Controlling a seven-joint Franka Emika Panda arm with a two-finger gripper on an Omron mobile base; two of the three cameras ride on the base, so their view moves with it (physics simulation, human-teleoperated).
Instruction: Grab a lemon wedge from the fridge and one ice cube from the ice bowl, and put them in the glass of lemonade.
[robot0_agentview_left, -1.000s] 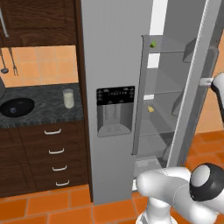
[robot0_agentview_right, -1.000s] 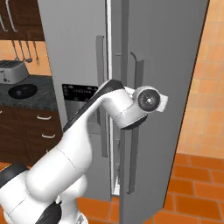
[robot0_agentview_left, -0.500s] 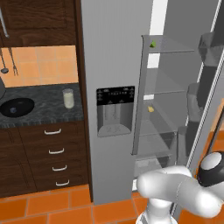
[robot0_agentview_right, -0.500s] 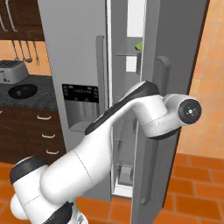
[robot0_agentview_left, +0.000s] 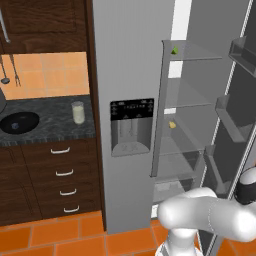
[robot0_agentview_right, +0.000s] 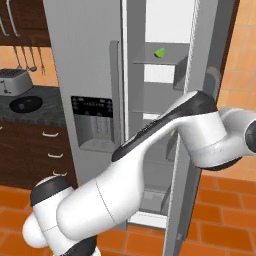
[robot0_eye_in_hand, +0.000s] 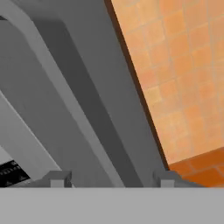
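Overhead, lemon wedge sat on top fridge shelf, well above gripper beside door; fingers parted, empty.

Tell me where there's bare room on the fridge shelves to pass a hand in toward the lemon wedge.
The top shelf is bare to the right of the lemon wedge, out to the open door. The shelf below is bare too. Lower down, a small yellow item sits near the left wall. The door bins crowd the right side.
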